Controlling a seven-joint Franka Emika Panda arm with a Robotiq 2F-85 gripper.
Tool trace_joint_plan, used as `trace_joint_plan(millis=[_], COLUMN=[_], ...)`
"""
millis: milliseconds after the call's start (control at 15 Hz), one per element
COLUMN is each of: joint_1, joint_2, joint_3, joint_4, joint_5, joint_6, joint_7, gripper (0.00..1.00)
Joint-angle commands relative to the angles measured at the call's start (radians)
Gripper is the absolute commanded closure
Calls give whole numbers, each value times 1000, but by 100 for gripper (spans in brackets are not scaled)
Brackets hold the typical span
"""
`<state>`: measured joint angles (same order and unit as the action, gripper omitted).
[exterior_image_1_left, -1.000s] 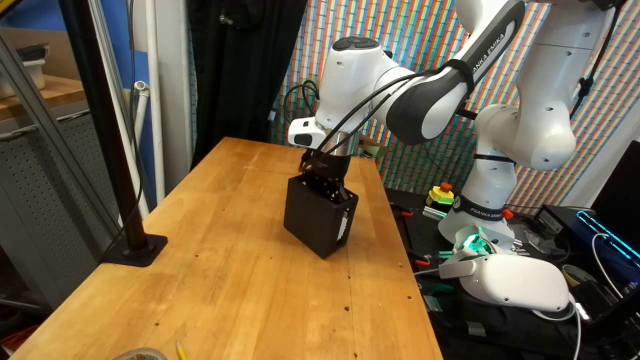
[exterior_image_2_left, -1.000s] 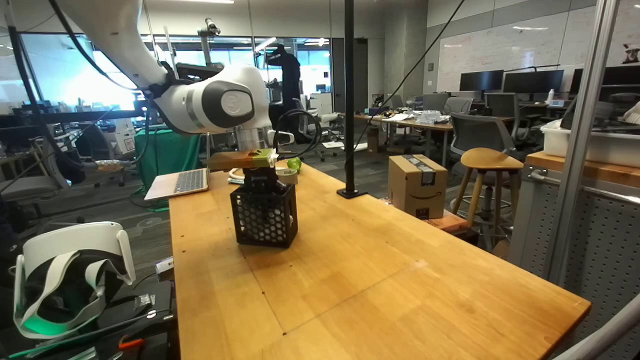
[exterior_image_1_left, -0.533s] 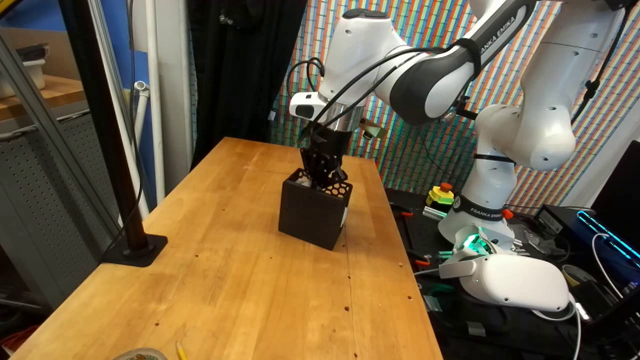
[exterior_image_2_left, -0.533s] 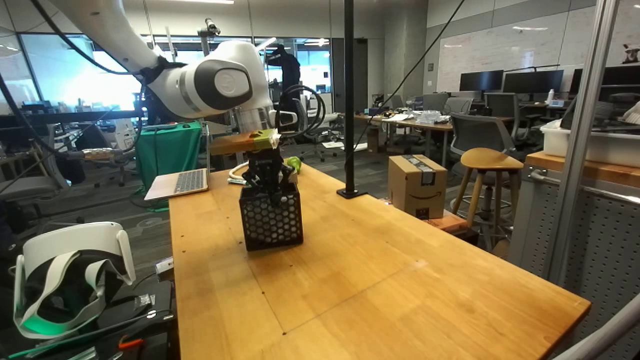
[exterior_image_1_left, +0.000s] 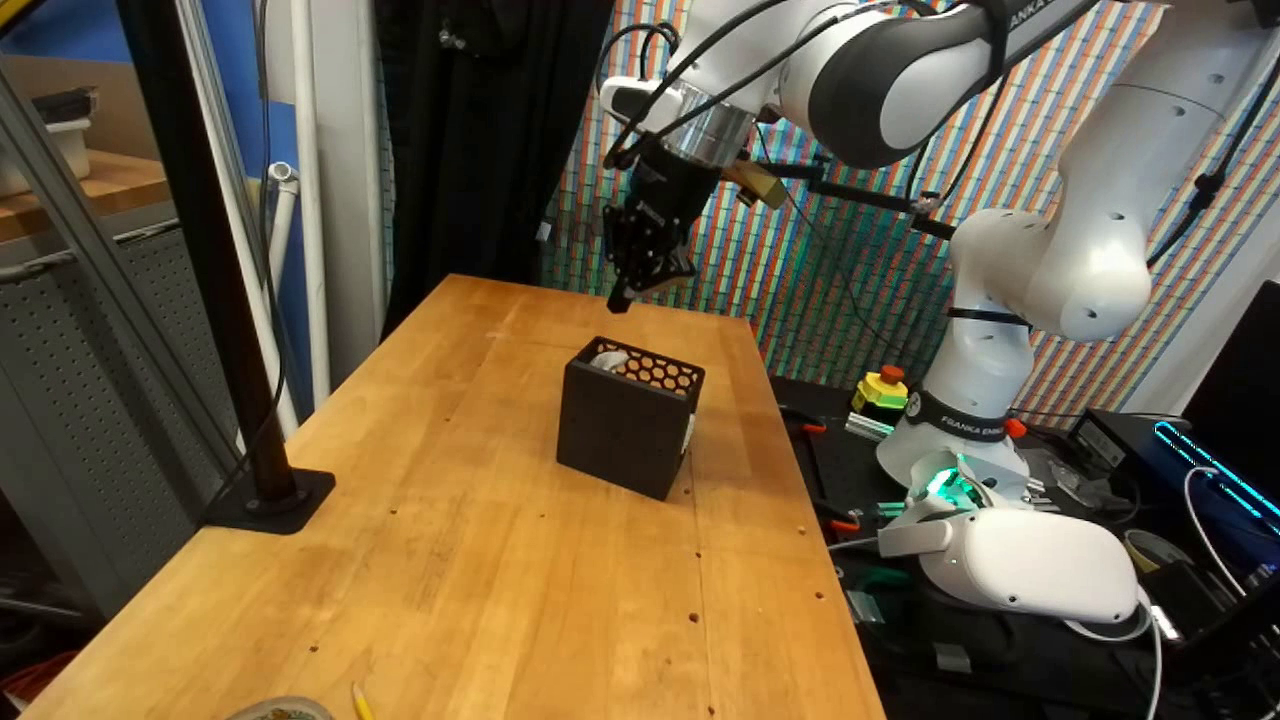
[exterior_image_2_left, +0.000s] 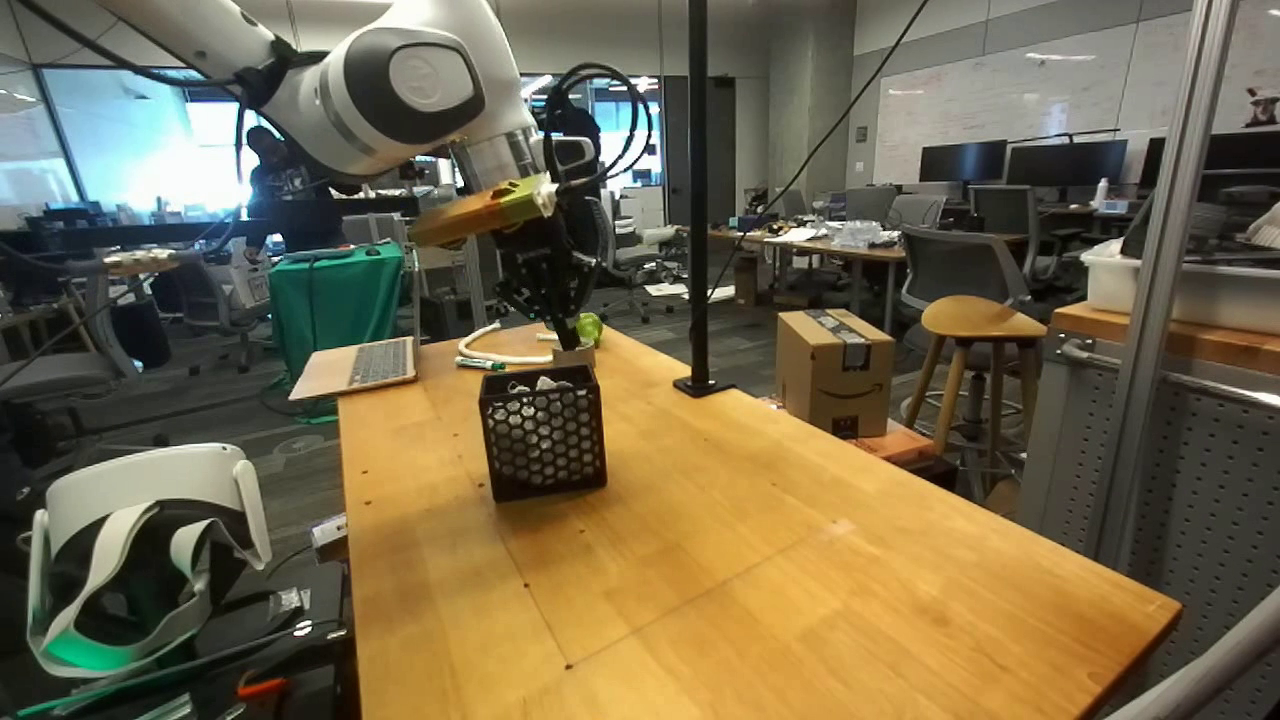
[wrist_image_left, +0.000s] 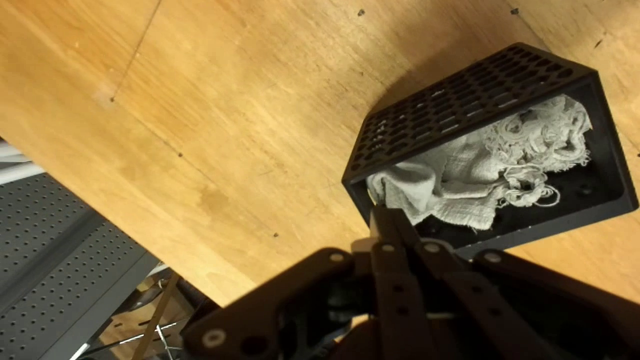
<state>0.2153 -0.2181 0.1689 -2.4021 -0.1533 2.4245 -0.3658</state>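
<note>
My gripper (exterior_image_1_left: 620, 300) hangs above the table, over the far side of a black open-top box, tilted and apart from it. In an exterior view (exterior_image_2_left: 568, 342) its fingertips point down past the box's back rim. In the wrist view the fingers (wrist_image_left: 391, 216) are together with nothing seen between them. The black box (exterior_image_1_left: 625, 430) stands upright on the wooden table, with a honeycomb wall (exterior_image_2_left: 545, 440), and it also shows in the wrist view (wrist_image_left: 470, 107). A crumpled pale grey cloth (wrist_image_left: 465, 175) with frayed threads lies inside it. A bit of cloth shows at the rim in both exterior views (exterior_image_1_left: 609, 361) (exterior_image_2_left: 547, 384).
A black pole on a base plate (exterior_image_1_left: 270, 500) stands at the table edge. A laptop (exterior_image_2_left: 365, 368), white cable (exterior_image_2_left: 500, 357), tape roll (exterior_image_2_left: 577, 356) and green object (exterior_image_2_left: 590, 328) lie at one end. A bowl (exterior_image_1_left: 283, 710) and yellow stick (exterior_image_1_left: 362, 703) are at the same end.
My gripper has risen out of the box and now hangs above it. The box turned slightly between the first frames and then stayed. The cloth has come into view inside.
</note>
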Motion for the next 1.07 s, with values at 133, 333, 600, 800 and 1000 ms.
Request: trace_joint_plan(millis=[133,333,600,800,1000], joint_1=[18,10,11,12,12], joint_2=[-101,-70,-87,-87,-87], joint_3=[-43,-33,-36,-36,-36], joint_4=[-59,-37,-53,-54,-55], joint_5=[79,52,55,55,55], joint_6=[44,22,33,34,34], joint_7=[-56,-21,-20,-20,-20], gripper=[69,75,66,66,66])
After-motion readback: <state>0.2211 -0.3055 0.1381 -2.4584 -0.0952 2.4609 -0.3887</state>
